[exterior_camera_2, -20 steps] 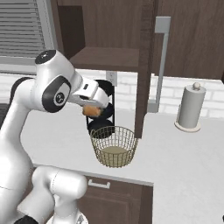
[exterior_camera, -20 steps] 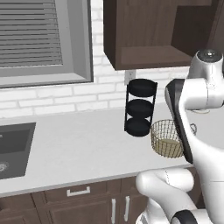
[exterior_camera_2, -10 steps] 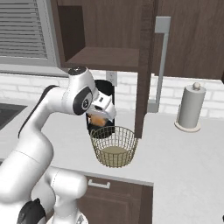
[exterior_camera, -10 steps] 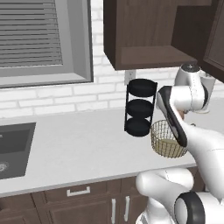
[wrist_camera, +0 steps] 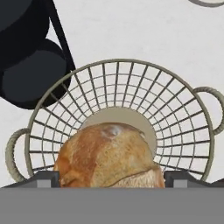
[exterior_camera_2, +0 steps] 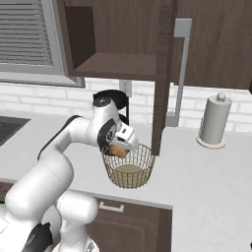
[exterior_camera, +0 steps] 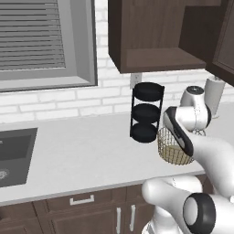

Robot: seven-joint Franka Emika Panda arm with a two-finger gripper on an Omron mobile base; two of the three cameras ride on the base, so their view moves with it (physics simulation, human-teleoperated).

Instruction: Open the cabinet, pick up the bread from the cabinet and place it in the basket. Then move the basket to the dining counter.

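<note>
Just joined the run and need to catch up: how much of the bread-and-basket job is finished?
Done: the cabinet is open and the bread is out. In hand: the tool holds the bread between wide jaws above the basket. Left: dropping it in, then carrying the basket to the dining counter.

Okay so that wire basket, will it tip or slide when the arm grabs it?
The basket tapers to a narrow base, so a high sideways push might tip it. Open mesh suggests it's light and may slide on the smooth counter. Its rim loops look grippable.
</note>
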